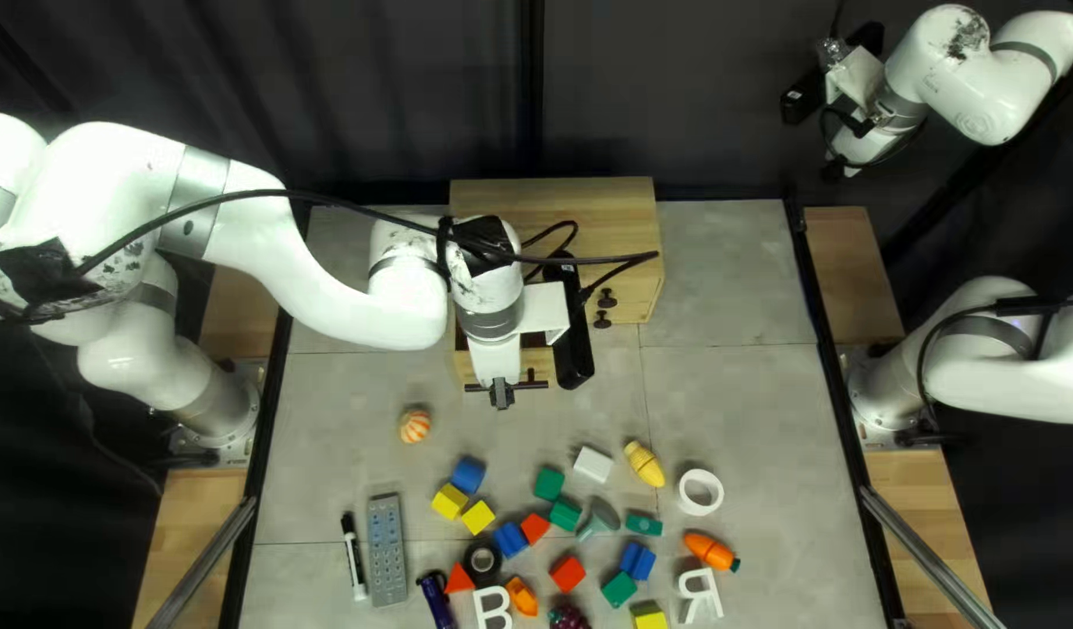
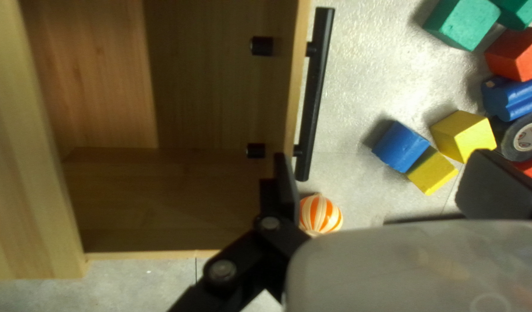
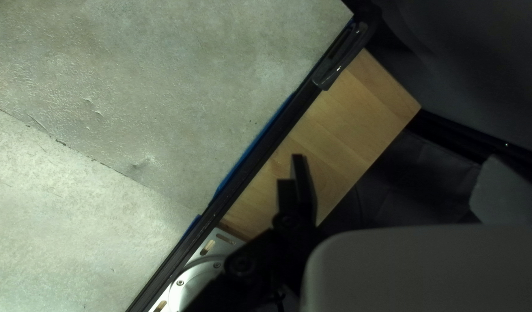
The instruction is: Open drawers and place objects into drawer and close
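The drawer point(image 2: 219, 104) juts toward the counter's point(image 1: 734, 280) near edge, handle point(image 2: 315, 98) crosswise; left gripper point(image 1: 501, 396) and right gripper point(image 1: 837, 171) have spread fingers.

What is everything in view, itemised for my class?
Table: one, grey, centre
Side boards: two, wooden, both sides
Curtain: one, dark, behind
Cabinet: one, wooden, far edge
Drawer: one, wooden, open from cabinet
Handle: one, black, drawer's front
Knobs: two, black, cabinet's front
Ball: one, orange-cream, near drawer
Blocks: fourteen, mixed, near half
Ring: one, white, near blocks
Corn: one, yellow, beside ring
Carrot: one, orange, near ring
Letters: two, white, near edge
Remote: one, grey, left of blocks
Marker: one, black-white, beside remote
Disc: one, black, among blocks
Other items: four, mixed, near blocks
Arms: two, white, left and right
Left gripper: one, black, open, by drawer
Right gripper: one, black, open, raised
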Motion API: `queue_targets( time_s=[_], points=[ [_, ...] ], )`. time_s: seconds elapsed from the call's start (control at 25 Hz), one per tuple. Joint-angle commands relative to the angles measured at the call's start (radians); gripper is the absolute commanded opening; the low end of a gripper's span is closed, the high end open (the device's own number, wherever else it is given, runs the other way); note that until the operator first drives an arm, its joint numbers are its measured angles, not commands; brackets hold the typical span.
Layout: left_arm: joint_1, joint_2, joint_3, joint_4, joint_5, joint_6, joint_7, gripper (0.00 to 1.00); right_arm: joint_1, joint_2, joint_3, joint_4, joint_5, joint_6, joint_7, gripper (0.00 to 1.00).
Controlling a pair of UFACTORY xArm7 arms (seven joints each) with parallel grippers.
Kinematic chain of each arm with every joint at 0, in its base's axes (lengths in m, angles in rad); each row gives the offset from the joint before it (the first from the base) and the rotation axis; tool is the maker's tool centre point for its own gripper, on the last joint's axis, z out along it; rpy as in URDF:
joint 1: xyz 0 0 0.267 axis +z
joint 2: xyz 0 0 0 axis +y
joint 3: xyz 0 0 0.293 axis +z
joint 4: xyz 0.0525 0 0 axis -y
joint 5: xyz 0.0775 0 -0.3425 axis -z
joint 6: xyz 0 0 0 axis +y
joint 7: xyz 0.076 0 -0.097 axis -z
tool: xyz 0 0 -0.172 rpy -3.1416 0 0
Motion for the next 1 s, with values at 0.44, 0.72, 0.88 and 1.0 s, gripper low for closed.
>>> queue_targets(
  time_s=[0.44, 0.72, 0.88, 1.0],
  points=[
    [0.02, 0.046, 0.02, -0.034, 0.029, -0.101, -0.008, 1.0, 0.0, 0.0, 0.0, 0.0, 0.0, 0.0, 0.0, 1.0],
    [0.022, 0.047, 0.019, -0.065, -0.013, -0.132, 0.035, 1.0, 0.0, 0.0, 0.0, 0.0, 0.0, 0.0, 0.0, 1.0],
    [0.025, 0.054, 0.02, -0.056, -0.044, -0.123, 0.075, 1.0, 0.0, 0.0, 0.0, 0.0, 0.0, 0.0, 0.0, 1.0],
    [0.025, 0.056, 0.019, -0.05, -0.056, -0.116, 0.089, 1.0, 0.0, 0.0, 0.0, 0.0, 0.0, 0.0, 0.0, 1.0]
  ],
)
